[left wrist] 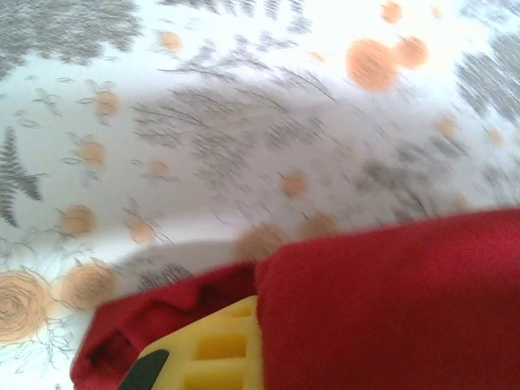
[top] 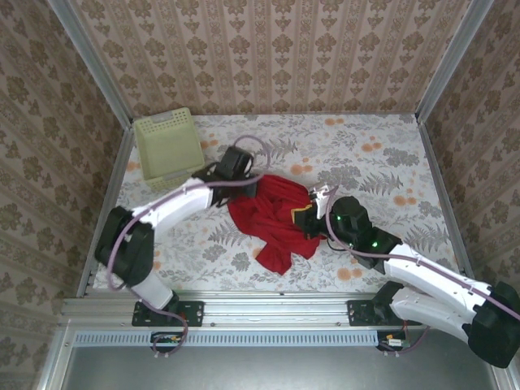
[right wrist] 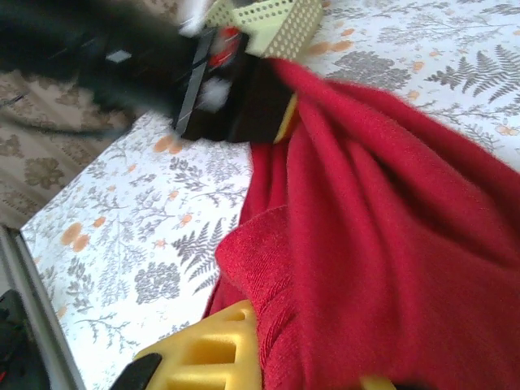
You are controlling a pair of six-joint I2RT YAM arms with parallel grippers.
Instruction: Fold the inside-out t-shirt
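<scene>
Inside-out t-shirt [top: 272, 223], plain red and crumpled, lies bunched about the middle of the bench [top: 390, 162], a little nearer the near edge than the far one. Its lower end trails in a narrow tail toward the near edge.

The left arm [top: 175, 203] reaches in from the left, and the left jaws are closed on the shirt's far left edge. In the left wrist view red cloth [left wrist: 390, 309] drapes over a yellow finger [left wrist: 215, 353].

The right arm [top: 431, 280] comes from the near right corner. The right jaws are closed on the shirt's right edge, where the right wrist view shows folds of cloth [right wrist: 382, 244] running past its yellow finger [right wrist: 211, 353].

A pale yellow-green perforated basket [top: 166, 146] stands in the far left corner, well apart from the shirt, just beyond the left arm's wrist.

The bench's right half is bare up to the right edge and the far right corner. A bare strip also runs along the far edge, and another between the shirt and the near edge.
</scene>
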